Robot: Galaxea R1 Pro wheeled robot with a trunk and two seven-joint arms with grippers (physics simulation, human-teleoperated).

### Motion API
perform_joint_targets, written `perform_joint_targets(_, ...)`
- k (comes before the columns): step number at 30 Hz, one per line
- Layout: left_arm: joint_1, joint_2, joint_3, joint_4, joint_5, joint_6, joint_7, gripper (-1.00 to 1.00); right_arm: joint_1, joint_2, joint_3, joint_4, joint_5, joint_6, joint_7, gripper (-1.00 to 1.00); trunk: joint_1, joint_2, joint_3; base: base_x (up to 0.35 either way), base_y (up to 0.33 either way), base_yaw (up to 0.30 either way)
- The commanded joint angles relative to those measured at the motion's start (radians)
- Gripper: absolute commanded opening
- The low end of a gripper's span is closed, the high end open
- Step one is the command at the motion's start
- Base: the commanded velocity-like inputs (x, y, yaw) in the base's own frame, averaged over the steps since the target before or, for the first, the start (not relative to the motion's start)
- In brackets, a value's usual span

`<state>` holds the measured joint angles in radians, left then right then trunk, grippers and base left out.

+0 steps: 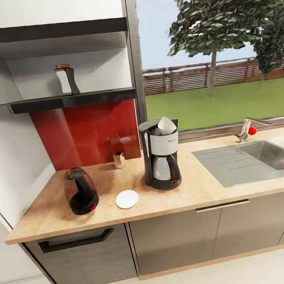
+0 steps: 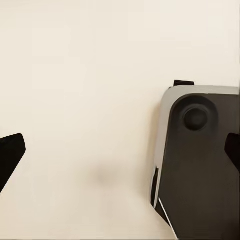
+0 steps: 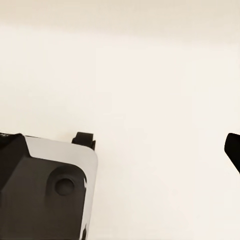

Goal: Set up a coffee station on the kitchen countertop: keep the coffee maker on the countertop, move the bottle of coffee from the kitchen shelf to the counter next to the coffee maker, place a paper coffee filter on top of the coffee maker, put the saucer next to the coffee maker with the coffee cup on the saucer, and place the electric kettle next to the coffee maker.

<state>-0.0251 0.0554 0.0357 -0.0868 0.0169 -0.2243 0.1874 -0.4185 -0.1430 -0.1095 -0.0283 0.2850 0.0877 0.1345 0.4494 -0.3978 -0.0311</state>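
Head view: coffee maker (image 1: 162,155) at frame center on the countertop (image 1: 201,188), paper filter (image 1: 166,125) on its top. Kettle (image 1: 80,191) lower left, saucer (image 1: 127,199) between the two. Cup (image 1: 119,160) near the red backsplash. Coffee bottle (image 1: 67,80) on the shelf (image 1: 61,101), upper left. Sink (image 1: 251,160) right.

Left wrist view: left gripper (image 2: 120,152) over pale floor, fingers apart at the frame edges; robot base (image 2: 200,160) at right.

Right wrist view: right gripper, one fingertip (image 3: 233,150) at right edge; spread unclear.
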Motion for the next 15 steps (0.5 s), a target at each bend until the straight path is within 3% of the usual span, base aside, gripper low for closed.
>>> perform_joint_targets(1, -0.002, 0.0, 0.003, 0.001, 0.002, -0.01, 0.001, 1.0, 0.0, 0.0, -0.009, -0.003, 0.009, 0.006, 0.005, 1.0, 0.001, -0.002, -0.002, 0.0, 0.0, 0.0)
perform_joint_targets(9, -0.014, -0.004, 0.0, -0.074, -0.003, -0.018, 0.001, 1.0, 0.0, 0.0, -0.009, -0.004, 0.008, 0.006, 0.007, 1.0, 0.001, -0.002, -0.002, -0.014, 0.0, 0.0)
perform_joint_targets(15, -0.018, -0.004, 0.0, -0.085, -0.003, -0.02, 0.002, 1.0, 0.0, 0.0, -0.01, -0.006, 0.009, 0.006, 0.006, 1.0, 0.001, -0.002, -0.002, -0.249, 0.0, 0.0)
